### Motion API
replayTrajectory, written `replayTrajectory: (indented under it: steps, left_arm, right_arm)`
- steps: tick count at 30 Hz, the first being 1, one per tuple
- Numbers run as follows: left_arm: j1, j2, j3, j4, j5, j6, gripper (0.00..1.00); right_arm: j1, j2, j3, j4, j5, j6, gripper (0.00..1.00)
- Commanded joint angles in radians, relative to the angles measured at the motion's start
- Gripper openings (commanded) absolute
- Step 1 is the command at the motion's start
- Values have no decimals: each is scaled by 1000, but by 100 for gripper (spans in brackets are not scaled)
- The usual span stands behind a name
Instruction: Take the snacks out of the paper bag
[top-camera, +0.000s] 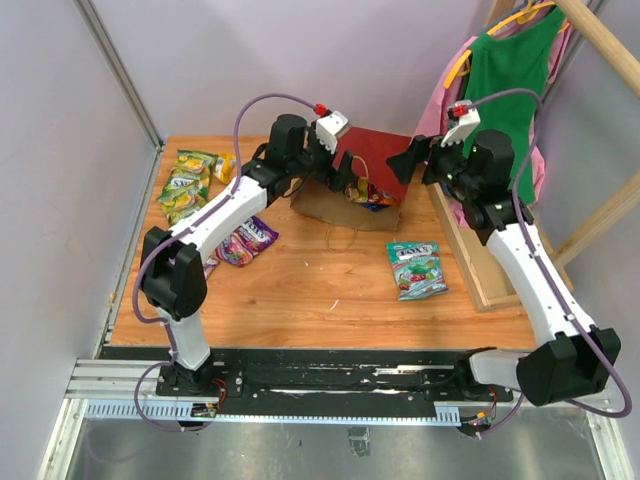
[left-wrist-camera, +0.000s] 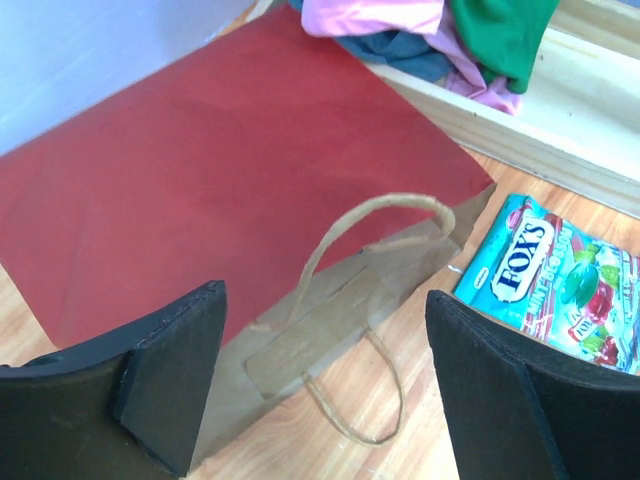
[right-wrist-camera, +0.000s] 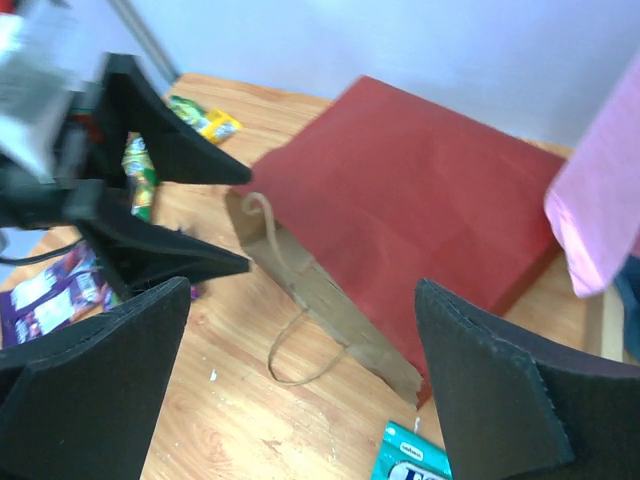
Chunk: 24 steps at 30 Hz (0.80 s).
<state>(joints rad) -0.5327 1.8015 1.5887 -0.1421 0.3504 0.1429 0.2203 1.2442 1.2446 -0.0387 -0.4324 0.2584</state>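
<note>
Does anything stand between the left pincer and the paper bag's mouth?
Nothing separate does. The open left pincer hangs above the flattened mouth of the paper bag; only its loop handle lies across it.

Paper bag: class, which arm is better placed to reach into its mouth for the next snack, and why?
Left, probably. The left gripper hangs open directly over the mouth and handles of the paper bag, framing them in its wrist view. The right gripper, also open, sits off the bag's right side.
</note>
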Motion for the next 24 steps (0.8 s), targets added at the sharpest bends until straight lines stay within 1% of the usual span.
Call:
replayTrajectory:
  steps: [1,3,4,5,8,9,10,14,17,19,22,24]
  left_arm:
    - [-3,41,91,-15,69,23,79]
    - [-3,66,129,-36,88,22,69]
    - [-3,78,147,-46,97,24,62]
    - [-3,87,161,-53,101,25,51]
    - [-3,106,186,-72,102,31,11]
    - [-3,109,189,-76,100,34,2]
    - [-3,110,187,-78,97,36,1]
    - [-3,108,174,-75,91,42,1]
    - [-3,108,163,-75,85,46,1]
    - [-3,107,160,-76,83,49,1]
    - [-3,107,156,-83,75,53,0]
    - [-3,104,152,-85,68,56,1]
  right_arm:
    - [-22,59,-32,-56,189,84,93]
    - [-26,96,-43,-47,245,145,91]
    - [-26,121,-44,-45,268,167,90]
    - [-26,145,-45,-41,300,184,90]
    - [-29,213,-47,-19,410,213,90]
    - [-27,235,-47,-11,443,214,89]
    - [-27,260,-40,-8,469,207,88]
    - [-28,350,-4,-3,513,189,84]
    - [-30,399,4,20,540,210,80]
    - [-33,413,-20,70,540,243,77]
    - [-41,422,-91,184,520,314,71]
    - [-46,435,-110,225,505,343,68]
